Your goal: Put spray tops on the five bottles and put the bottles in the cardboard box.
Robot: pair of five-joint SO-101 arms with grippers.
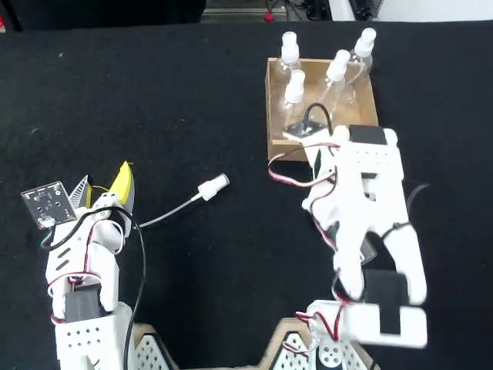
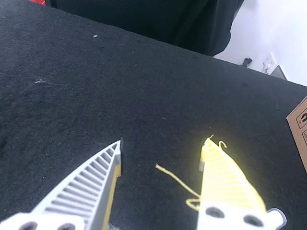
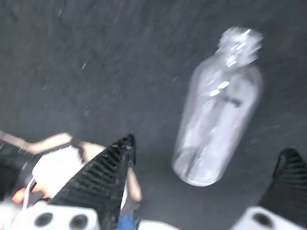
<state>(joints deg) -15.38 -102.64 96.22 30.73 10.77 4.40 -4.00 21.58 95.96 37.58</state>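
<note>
Cardboard box, brown (image 1: 269,108), holds four capped clear plastic bottles (image 1: 295,86); fifth clear bottle (image 3: 218,108) lies uncapped on black tabletop (image 1: 154,100) between right end effector (image 3: 207,146) fingers, wide open, gripping nothing; white tubed spray top (image 1: 213,187) lies loose near left end effector (image 2: 163,141), likewise open and empty.

The table (image 1: 154,100) is covered all over with black cloth, with a few pale specks of lint (image 2: 95,35) on it. Past its far edge the high view shows a red object (image 1: 269,15), dark gear (image 1: 323,8) beside it and a white surface (image 1: 431,9) toward the corner. From the left wrist view a dark mass (image 2: 158,19) rises behind the table, next to a white area (image 2: 273,28) with a small dark item (image 2: 247,61) on it.
</note>
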